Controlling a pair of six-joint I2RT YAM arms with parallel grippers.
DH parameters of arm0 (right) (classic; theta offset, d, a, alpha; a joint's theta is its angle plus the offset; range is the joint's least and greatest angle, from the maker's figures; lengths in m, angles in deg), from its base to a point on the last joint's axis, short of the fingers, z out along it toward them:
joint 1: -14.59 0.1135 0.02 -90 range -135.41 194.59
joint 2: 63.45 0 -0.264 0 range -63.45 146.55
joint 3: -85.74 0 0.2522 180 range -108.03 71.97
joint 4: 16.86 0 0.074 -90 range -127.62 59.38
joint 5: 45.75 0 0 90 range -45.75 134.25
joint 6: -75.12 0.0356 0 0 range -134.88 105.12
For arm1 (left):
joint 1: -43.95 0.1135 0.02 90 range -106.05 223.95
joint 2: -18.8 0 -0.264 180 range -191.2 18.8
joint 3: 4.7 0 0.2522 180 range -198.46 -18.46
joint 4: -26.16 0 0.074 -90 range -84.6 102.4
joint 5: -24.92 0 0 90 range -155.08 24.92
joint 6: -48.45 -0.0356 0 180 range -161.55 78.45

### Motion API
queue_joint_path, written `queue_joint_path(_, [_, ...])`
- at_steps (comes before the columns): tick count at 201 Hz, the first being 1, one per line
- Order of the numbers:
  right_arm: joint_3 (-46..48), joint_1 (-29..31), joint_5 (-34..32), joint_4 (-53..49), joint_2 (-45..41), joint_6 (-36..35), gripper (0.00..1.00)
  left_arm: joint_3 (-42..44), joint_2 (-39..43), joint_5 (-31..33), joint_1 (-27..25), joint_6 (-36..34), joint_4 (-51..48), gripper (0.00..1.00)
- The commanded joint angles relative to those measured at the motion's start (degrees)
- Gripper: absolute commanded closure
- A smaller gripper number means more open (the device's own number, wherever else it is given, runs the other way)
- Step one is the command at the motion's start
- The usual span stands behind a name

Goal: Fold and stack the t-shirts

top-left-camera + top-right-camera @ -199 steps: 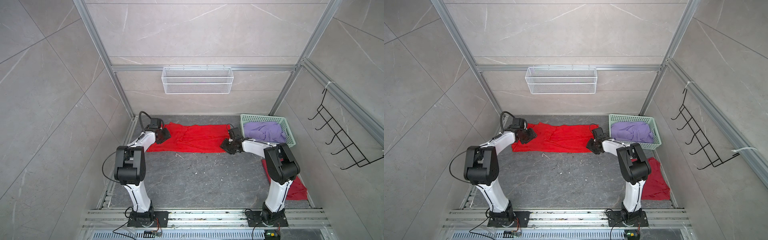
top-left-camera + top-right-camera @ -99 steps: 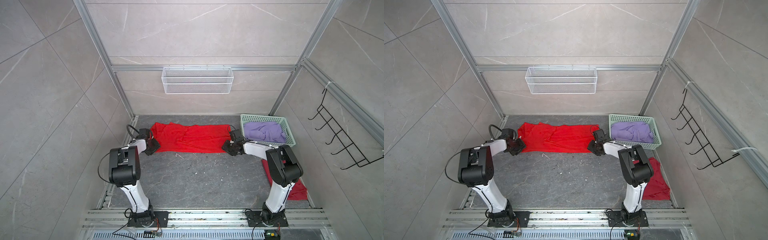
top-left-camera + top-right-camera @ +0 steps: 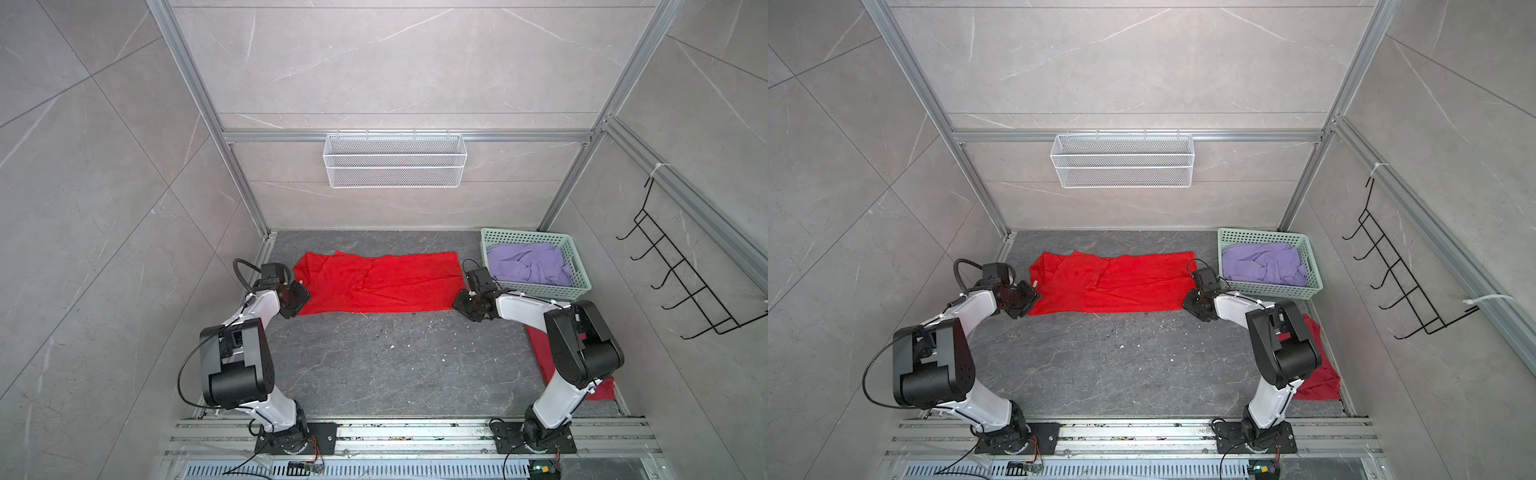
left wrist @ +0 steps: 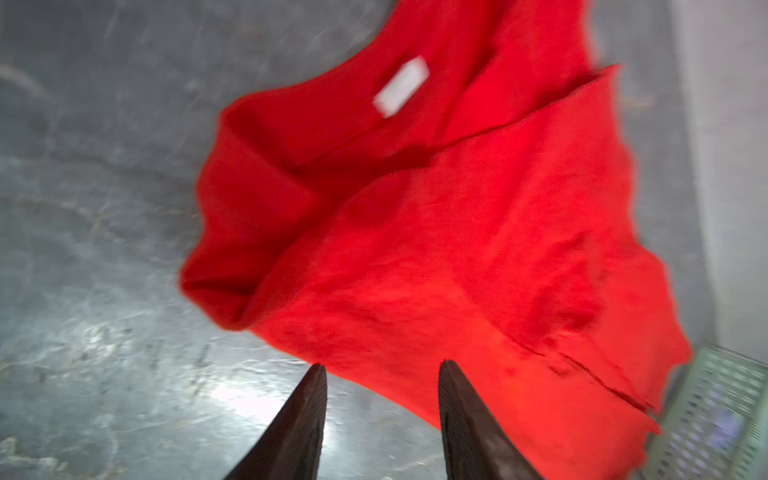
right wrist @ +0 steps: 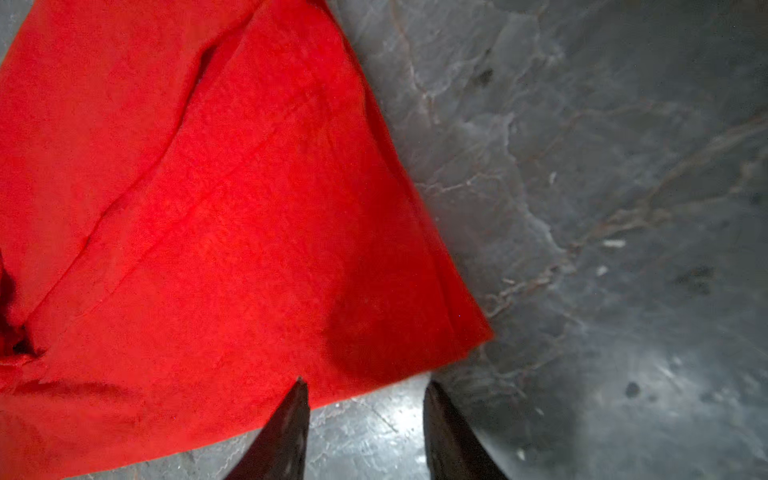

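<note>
Pale grey marble-look tiled walls [image 3: 83, 208] framed with aluminium rails close the cell in on 3 sides. The floor is a dark grey stone-patterned slab [image 3: 374, 365], flat and flecked with small pale specks. A white wire mesh basket [image 3: 395, 166] hangs on the back wall and a black wire hook rack [image 3: 681, 282] on the right wall.

In both top views the bright red short-sleeved cloth t-shirt [image 3: 374, 282] lies folded in half on the floor with a few creases, stretched lengthwise between the 2 grippers. The mint-green perforated plastic basket [image 3: 579, 286] stands just beside the right gripper, on its far side from the red cloth. It holds the crumpled lavender t-shirt [image 3: 528, 262]. The darker red t-shirt [image 3: 1320, 374] lies on the floor well behind the right jaws, by that arm's base and partly hidden by the arm.

The left gripper [image 4: 382, 365] sits at the shirt's neck end. Its jaws stand partly apart and hold nothing, with the cloth's edge lying just ahead of the tips. The view is blurred, so contact cannot be judged.

The right gripper [image 5: 365, 384] is parted about as far and is also empty. The shirt's corner lies just ahead of its jaws, with bare floor between them.

The small white neck label [image 4: 401, 86] lies further ahead of the left jaws, inside the collar.
</note>
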Motion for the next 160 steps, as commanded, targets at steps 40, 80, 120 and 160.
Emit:
queue_joint_path(40, [3.9,-0.2,-0.6,-7.0,0.2,0.9,0.52,0.0,-6.3,-3.0,-0.2,1.9,5.8,0.53])
queue_joint_path(80, [6.7,-0.3,-0.7,-6.6,-1.1,1.3,0.52,1.1,-9.4,2.9,0.0,1.8,4.8,0.53])
queue_joint_path(120, [10.1,-0.3,-0.2,-7.4,-4.2,3.2,0.53,5.1,-6.9,10.8,3.0,1.8,-0.2,0.54])
queue_joint_path(160, [11.6,-0.2,1.1,-6.9,-8.7,2.1,0.53,6.7,-6.2,6.6,5.2,0.3,2.0,0.54])
